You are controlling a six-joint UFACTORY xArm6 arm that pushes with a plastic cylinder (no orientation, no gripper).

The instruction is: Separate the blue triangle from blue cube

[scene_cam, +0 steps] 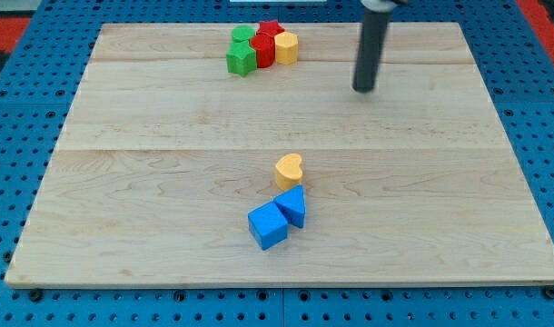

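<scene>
The blue cube (268, 225) lies near the view's bottom centre of the wooden board (123, 182). The blue triangle (292, 205) touches the cube's upper right side. A yellow heart (289, 170) touches the triangle's top. My tip (363, 89) is in the upper right part of the board, far above and to the right of the blue blocks, touching none of them.
A cluster sits at the view's top centre: a green block (242, 59), a second green block (243, 35), a red block (263, 49), a red star (271, 30) and a yellow block (287, 46). A blue pegboard (23, 118) surrounds the board.
</scene>
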